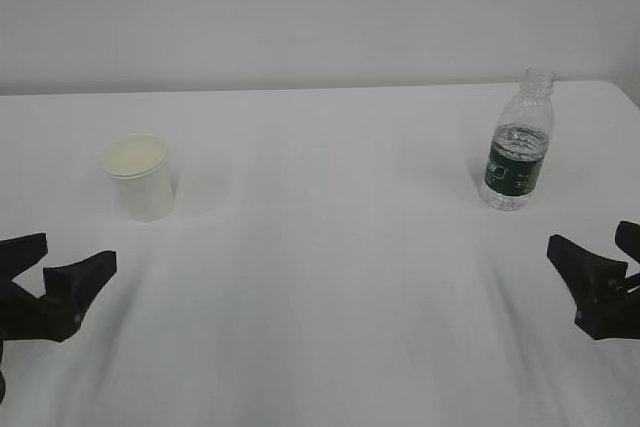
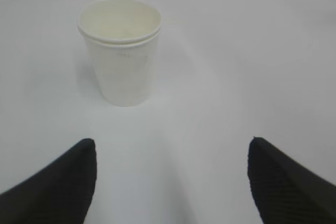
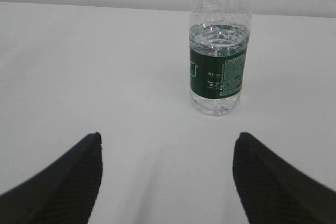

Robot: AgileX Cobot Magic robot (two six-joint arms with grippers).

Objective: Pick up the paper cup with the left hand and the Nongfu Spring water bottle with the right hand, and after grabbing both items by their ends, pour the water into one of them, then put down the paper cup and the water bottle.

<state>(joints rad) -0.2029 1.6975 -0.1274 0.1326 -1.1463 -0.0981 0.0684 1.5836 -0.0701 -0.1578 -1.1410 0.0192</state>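
Table point(image 1: 330, 277) first: you have a plain white surface with nothing else on it, so nothing blocks either reach. Your left hand point(image 1: 62, 265) and right hand point(image 1: 610, 259) sit low at the near edge, both with jaws spread wide and holding nothing. Next, the water bottle point(image 1: 518, 147) stands upright and uncapped at the far right, with water point(image 3: 219, 40) reaching to the top of its green label. Your paper cup point(image 1: 140, 177) stands upright on the left, well apart from the bottle, seemingly empty. Judging by this, nothing is done yet: grasping, pouring and setting down all remain.
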